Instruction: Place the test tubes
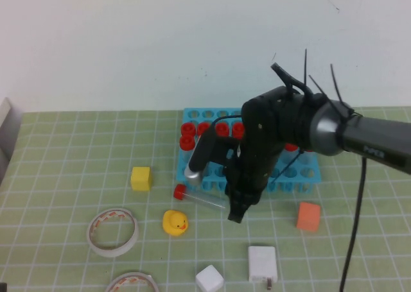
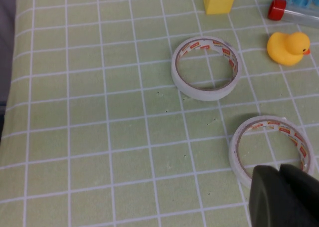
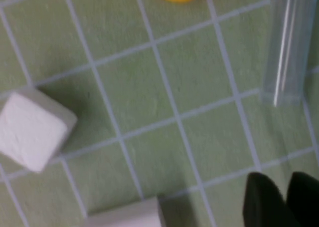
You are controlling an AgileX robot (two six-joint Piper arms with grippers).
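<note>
Test tube [image 1: 200, 199], red-capped, is laid flat on the table [image 1: 64, 176] between blue rack [image 1: 192, 112] and rubber duck [image 1: 174, 223]. Right pincer [image 1: 236, 215] is poised empty just beside its clear end; its opening cannot be told. Left pincer [image 2: 281, 197] is seen shut beside a tape roll [image 2: 271, 119].

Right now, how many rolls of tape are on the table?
2. One tape roll lies left of the rubber duck; the other is nearer the robot, by the left gripper. The right gripper is by the lying test tube's uncapped end.
</note>
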